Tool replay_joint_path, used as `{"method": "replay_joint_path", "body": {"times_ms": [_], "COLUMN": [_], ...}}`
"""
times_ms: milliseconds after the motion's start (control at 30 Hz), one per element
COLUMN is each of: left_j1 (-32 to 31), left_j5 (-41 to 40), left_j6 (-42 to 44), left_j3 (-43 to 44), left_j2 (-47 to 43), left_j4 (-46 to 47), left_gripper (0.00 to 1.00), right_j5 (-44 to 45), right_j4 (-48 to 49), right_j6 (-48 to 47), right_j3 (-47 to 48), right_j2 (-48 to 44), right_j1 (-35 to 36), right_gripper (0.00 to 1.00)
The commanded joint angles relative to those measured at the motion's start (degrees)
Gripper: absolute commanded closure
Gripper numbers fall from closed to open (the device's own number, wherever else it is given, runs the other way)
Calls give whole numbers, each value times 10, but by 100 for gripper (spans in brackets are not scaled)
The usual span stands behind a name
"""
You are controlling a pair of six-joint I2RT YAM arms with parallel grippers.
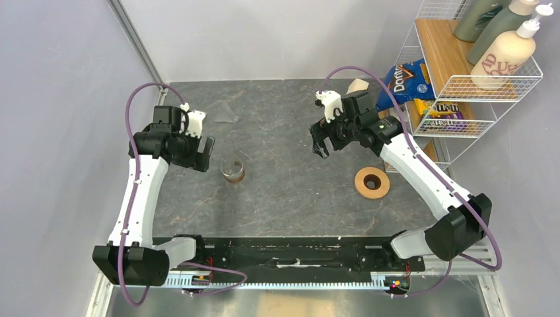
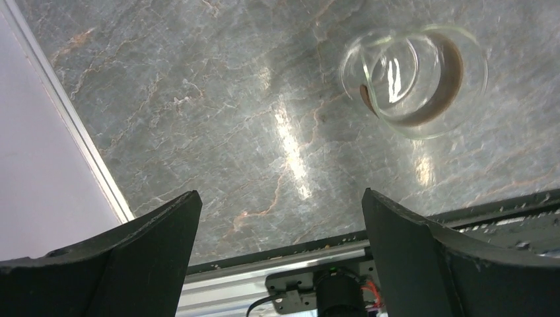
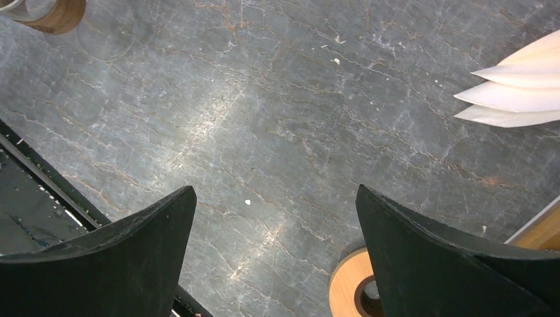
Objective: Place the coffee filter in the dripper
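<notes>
Locating the coffee filter (image 1: 358,86) at the far side of the table (image 1: 284,198), we place it just beyond the right gripper (image 1: 321,144), whose jaws stand wide and empty, with a tan ring on its near side and the left arm (image 1: 142,191) well apart.

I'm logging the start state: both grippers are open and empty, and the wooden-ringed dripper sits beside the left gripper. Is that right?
Yes. In the top external view the tan ring sits nearer the right gripper; the dripper is beside the left gripper. Both are open and empty.
</notes>
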Motion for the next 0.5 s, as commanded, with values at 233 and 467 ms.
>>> {"method": "replay_joint_path", "body": {"times_ms": [233,467], "left_j1": [5,5], "left_j5": [84,119], "left_j6": [233,246], "left_j3": [-61,-149], "left_j2": [-34,-61], "left_j4": [-146,-67], "left_gripper": [0,1], "right_j5": [-43,-46], "right_j4": [-19,-23], "right_j6": [-10,-12], "right_j3": [44,44], "right_j2": [13,14], "right_j1": [0,0], "right_gripper": [1,1]}}
